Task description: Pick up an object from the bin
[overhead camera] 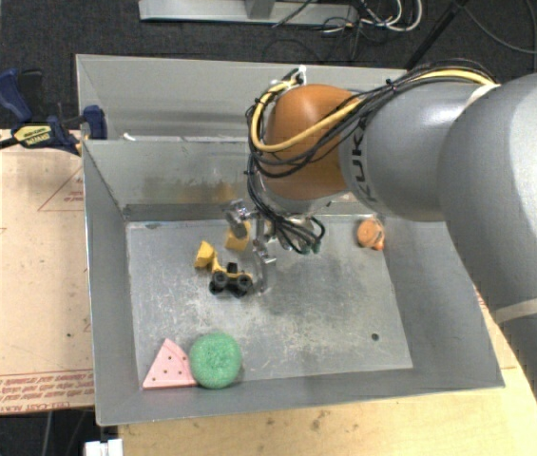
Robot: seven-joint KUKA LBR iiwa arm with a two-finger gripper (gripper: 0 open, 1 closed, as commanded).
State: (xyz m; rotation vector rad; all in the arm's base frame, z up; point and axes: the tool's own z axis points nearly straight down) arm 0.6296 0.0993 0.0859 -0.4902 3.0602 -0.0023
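While gripper hangs low at frame centre, just right of small black toy, approach step seems in hand. Claw apart or together: cannot tell. Yellow block near, upper left. Next move likely: centre over black toy, then close.

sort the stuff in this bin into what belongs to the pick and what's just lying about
Job in hand: gripper, over the bin's middle; small black knobbly piece and small yellow chunk, nearest it.
Lying about: pink triangular wedge and green round ball, view's lower left; small orange lump, view's right.
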